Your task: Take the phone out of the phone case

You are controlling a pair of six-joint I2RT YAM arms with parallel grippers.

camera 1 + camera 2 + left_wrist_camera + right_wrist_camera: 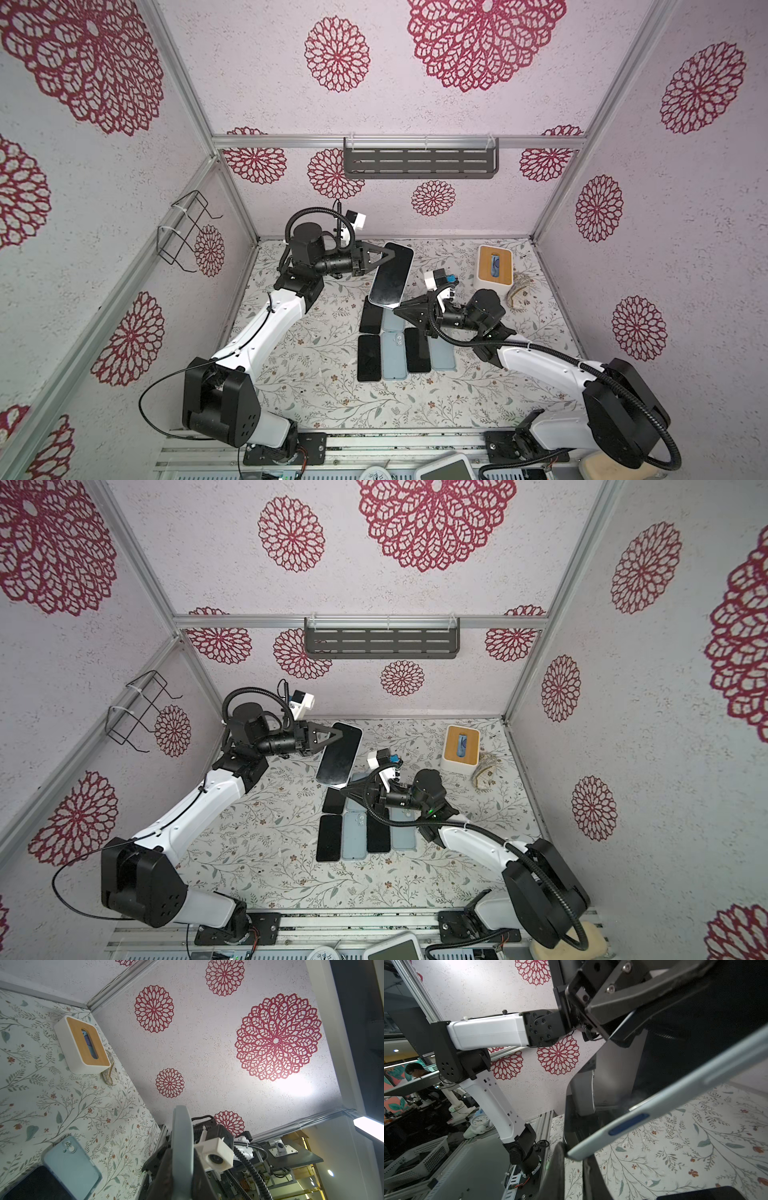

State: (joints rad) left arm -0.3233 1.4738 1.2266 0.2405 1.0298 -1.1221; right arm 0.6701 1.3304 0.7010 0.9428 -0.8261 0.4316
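A phone (390, 274) (338, 752) with a dark screen sits in a light blue phone case and hangs tilted above the table, screen up, in both top views. My left gripper (388, 254) (336, 734) is shut on its far end. In the left wrist view the case's edge (181, 1136) runs between the left gripper's (181, 1159) fingers. My right gripper (397, 309) (343, 788) is shut on the near corner. In the right wrist view the case's rim (675, 1095) ends between the right gripper's (574, 1159) fingers (558, 1169), with the dark screen (685, 1047) above the rim.
On the table below lie several dark phones (368, 357) and light blue cases (394, 355) in rows. A white tissue box with a wooden lid (494, 266) and a mesh pouch (519, 295) stand at the back right. A grey shelf (419, 158) hangs on the back wall.
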